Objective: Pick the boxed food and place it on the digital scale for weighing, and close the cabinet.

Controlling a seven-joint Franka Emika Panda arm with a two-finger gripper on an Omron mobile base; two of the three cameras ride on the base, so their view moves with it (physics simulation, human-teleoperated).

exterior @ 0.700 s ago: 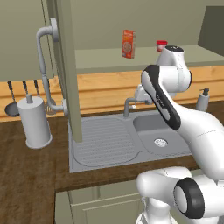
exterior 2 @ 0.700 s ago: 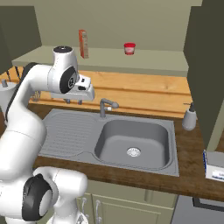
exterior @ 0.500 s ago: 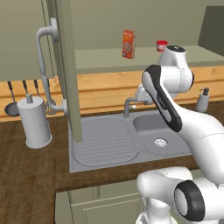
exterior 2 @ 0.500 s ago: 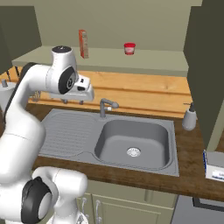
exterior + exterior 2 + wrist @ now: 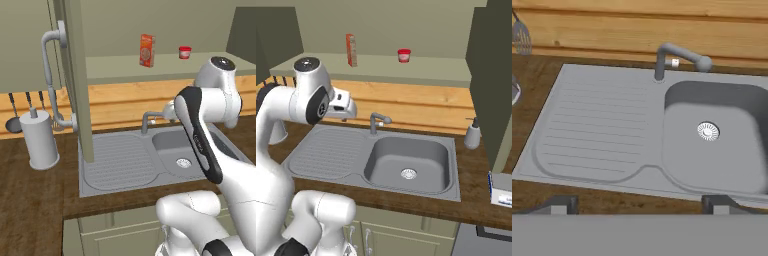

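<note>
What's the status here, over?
Tool open, empty, hanging over the sink. Boxed food upright on the cabinet shelf, untouched. Cabinet door open. Faucet below the shelf.

One carton (image 5: 146, 50), one jar (image 5: 185, 52)

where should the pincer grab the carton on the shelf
Grip the carton across its narrow sides, about mid-height, coming in level from the open front of the cabinet. It stands upright on the shelf with free space either side; the red jar stands well apart.
</note>
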